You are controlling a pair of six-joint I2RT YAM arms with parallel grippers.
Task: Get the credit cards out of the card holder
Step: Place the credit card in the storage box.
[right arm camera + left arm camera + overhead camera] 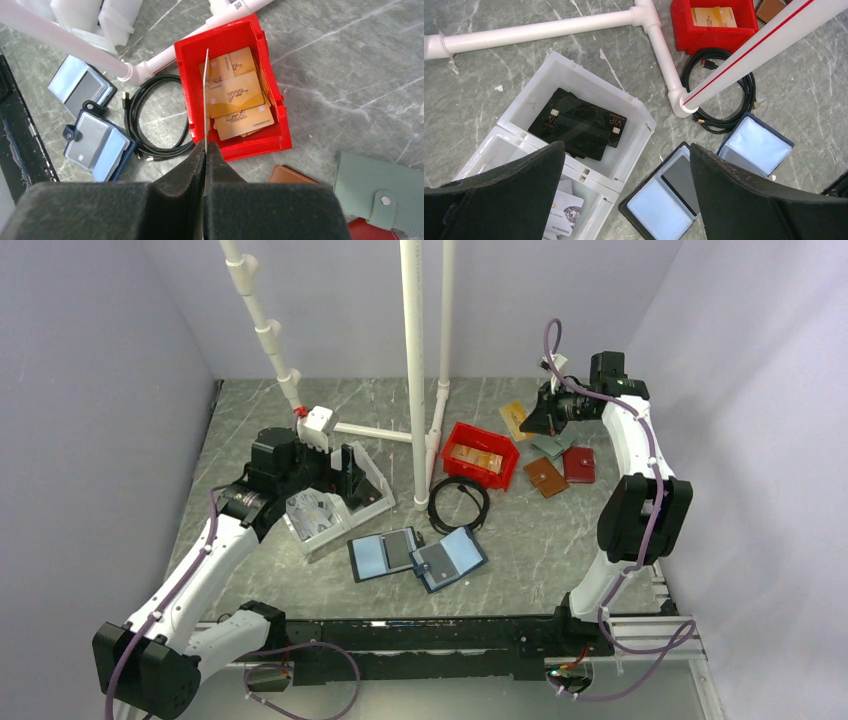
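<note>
The card holder [448, 558] lies open near the table's front middle, navy outside and light blue inside, with a small tab; the right wrist view shows the card holder [95, 142] at lower left. My right gripper [205, 144] is shut on a thin credit card [205, 100] seen edge-on above a red bin [230, 150]. From above, that gold-orange card [513, 418] sticks out of the right gripper [532, 420] at the back right. My left gripper [626, 147] is open and holds nothing, hovering over a white tray [634, 112] and a black-edged folio [669, 195].
The red bin [503, 472] holds several gold cards [235, 95]. The white tray holds black cards [579, 122] and white cards [564, 210]. A black cable [458, 502] coils by the white pipe frame [415, 370]. Brown [545, 477], red [579, 465] and green [380, 195] wallets lie back right.
</note>
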